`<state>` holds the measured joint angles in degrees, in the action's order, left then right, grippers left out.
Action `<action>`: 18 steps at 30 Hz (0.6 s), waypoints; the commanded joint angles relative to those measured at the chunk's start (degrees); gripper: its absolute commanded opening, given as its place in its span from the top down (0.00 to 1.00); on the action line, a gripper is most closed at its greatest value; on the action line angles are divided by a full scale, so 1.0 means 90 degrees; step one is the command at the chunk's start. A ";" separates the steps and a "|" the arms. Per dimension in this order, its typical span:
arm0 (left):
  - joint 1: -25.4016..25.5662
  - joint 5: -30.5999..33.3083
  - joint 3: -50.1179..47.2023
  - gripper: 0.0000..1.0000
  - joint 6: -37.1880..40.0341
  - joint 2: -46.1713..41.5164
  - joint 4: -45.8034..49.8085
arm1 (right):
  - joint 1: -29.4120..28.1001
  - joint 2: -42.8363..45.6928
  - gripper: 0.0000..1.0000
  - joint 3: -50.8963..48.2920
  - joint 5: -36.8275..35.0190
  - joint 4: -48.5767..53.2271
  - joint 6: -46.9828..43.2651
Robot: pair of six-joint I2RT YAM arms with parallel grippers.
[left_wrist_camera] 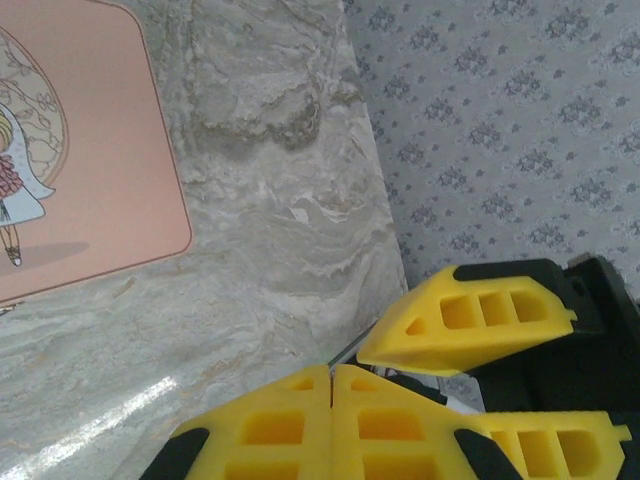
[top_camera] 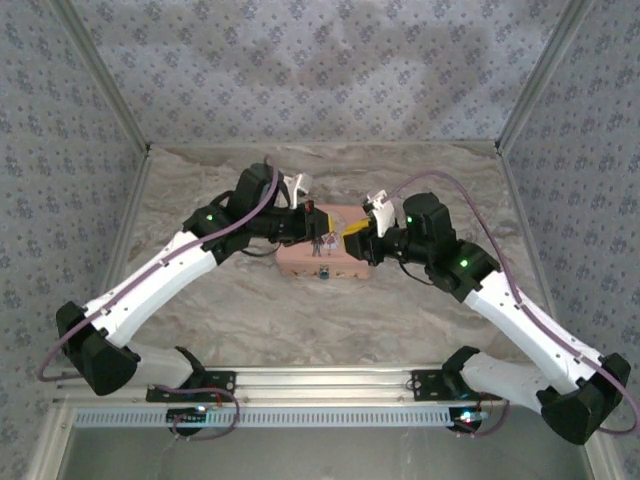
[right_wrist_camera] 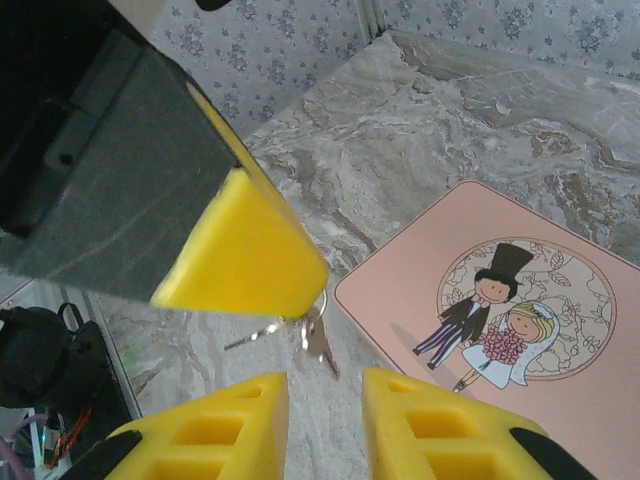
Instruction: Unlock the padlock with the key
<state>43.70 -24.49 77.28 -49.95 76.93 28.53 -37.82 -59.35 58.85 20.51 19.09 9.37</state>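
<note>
My left gripper is shut, and a thin metal sliver of the key pokes out between its tips. In the right wrist view the key and a second one hang on a small ring under the left gripper's yellow finger. The right gripper is open just short of them, with nothing between its fingers. From above, the left gripper and right gripper meet tip to tip over the pink tin. The tiny bluish padlock sits at the tin's near edge.
The pink tin with a cartoon couple lies on the marble-patterned table, beneath the hanging keys. Patterned walls close in the back and both sides. A metal rail runs along the near edge between the arm bases.
</note>
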 commanded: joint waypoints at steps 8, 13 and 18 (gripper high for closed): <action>0.0076 -0.0169 0.0206 1.00 0.0048 0.0023 0.0016 | -0.0045 -0.0248 0.73 0.0380 0.0269 0.0209 -0.0162; 0.0076 -0.0188 0.0180 1.00 0.0043 0.0016 0.0004 | -0.0075 -0.0290 0.74 0.0414 0.0276 0.0186 -0.0162; 0.0075 -0.0187 0.0165 1.00 0.0038 0.0012 0.0003 | -0.0104 -0.0328 0.75 0.0452 0.0262 0.0209 -0.0171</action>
<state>44.05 -24.88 77.28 -49.98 77.06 28.51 -38.28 -61.91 60.71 21.96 20.08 8.91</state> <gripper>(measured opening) 0.042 0.254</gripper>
